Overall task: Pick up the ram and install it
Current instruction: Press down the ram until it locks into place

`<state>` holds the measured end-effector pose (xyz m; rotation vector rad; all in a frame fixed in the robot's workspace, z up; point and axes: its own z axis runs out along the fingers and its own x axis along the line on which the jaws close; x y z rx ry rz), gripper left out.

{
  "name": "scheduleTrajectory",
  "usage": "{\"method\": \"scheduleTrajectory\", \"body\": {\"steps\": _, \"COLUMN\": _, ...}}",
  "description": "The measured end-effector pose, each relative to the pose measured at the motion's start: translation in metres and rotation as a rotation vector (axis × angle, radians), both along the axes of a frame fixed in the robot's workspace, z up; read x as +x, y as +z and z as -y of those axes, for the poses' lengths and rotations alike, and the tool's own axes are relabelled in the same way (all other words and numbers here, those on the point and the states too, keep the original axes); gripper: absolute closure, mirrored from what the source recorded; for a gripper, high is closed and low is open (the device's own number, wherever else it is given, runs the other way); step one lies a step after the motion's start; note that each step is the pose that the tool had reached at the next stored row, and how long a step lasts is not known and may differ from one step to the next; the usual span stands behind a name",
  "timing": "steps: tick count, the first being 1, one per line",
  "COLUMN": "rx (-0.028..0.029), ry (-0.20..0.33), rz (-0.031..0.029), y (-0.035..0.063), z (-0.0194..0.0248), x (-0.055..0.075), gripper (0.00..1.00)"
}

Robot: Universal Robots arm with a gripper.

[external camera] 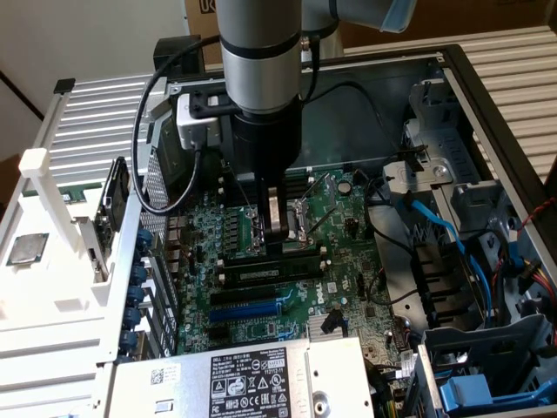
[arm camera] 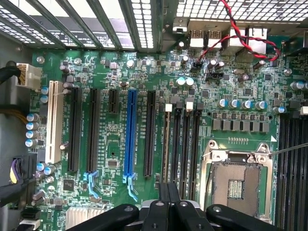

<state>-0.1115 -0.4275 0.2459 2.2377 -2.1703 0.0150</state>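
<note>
The ram (external camera: 265, 272) stands on edge in the memory slot nearest the expansion slots, a dark stick with a small white label. In the wrist view the ram (arm camera: 167, 144) is a thin tan edge beside three bare black slots. My gripper (external camera: 277, 233) hangs straight down over the motherboard (external camera: 348, 261), close above the ram and in front of the processor socket. Both fingers (arm camera: 162, 192) are pressed together, so the gripper (arm camera: 169, 192) is shut with nothing between them, in line with the middle of the ram. Whether the tips touch it I cannot tell.
The open processor socket (arm camera: 236, 185) lies beside the memory slots. A blue expansion slot (arm camera: 129, 134) and black ones lie on the other side. A white fixture (external camera: 52, 287) at the exterior view's left holds a silver chip (external camera: 26, 248). Blue cables (external camera: 444, 231) and drive bays crowd the right.
</note>
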Motion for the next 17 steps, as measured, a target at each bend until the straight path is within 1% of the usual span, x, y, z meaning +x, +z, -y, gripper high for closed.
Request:
{"method": "scheduleTrajectory", "body": {"steps": 3, "rx": 0.0, "ry": 0.0, "rz": 0.0, "y": 0.0036, "z": 0.0, "x": 0.0, "gripper": 0.9}}
{"method": "scheduleTrajectory", "body": {"steps": 9, "rx": 0.0, "ry": 0.0, "rz": 0.0, "y": 0.0039, "z": 0.0, "x": 0.0, "gripper": 0.9}}
{"method": "scheduleTrajectory", "body": {"steps": 17, "rx": 0.0, "ry": -0.119, "rz": 0.0, "y": 0.004, "z": 0.0, "x": 0.0, "gripper": 0.9}}
